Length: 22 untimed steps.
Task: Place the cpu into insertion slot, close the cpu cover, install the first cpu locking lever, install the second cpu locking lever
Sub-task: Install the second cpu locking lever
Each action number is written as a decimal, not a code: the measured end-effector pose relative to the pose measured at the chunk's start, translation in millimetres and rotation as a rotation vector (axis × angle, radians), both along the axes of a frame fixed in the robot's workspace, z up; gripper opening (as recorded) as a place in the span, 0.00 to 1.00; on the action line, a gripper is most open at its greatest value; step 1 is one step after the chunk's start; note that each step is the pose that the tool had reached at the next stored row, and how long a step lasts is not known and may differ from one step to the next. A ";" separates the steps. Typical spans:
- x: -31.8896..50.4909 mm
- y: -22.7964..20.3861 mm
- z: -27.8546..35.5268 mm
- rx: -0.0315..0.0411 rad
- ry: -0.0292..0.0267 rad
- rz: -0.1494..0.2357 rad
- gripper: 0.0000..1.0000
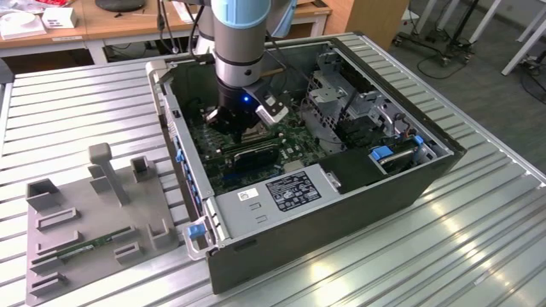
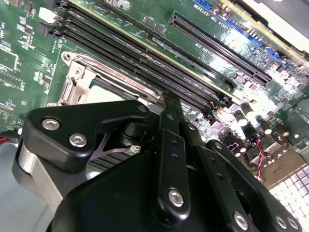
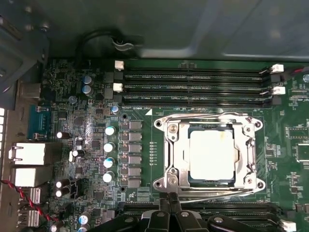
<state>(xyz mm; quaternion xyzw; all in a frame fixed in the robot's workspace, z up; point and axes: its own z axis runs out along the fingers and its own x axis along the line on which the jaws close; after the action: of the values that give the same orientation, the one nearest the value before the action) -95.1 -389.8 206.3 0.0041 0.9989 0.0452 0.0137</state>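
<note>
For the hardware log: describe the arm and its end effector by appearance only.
The arm is a silver-grey tube with pale blue joint caps and a small blue light near the wrist. The end effector is matt black: flat linkage bars joined by silver screws, with a bare metal block behind.

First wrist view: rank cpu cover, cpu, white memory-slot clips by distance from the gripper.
From the gripper:
1. cpu cover, its frame edge right at the fingertips.
2. cpu, seated inside the cover's cut-out.
3. white memory-slot clips, beyond the socket, at the slot ends.
</note>
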 end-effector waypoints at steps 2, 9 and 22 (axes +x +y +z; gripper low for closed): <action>-0.5 0.0 -0.8 -0.0001 0.0000 0.000 0.11; -2.2 0.0 -2.6 0.0000 0.0000 0.000 0.11; -3.2 2.1 -4.1 0.0000 0.0000 0.000 0.11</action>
<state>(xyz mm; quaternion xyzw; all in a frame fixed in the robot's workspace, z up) -98.3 -387.7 202.2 0.0041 0.9989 0.0452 0.0137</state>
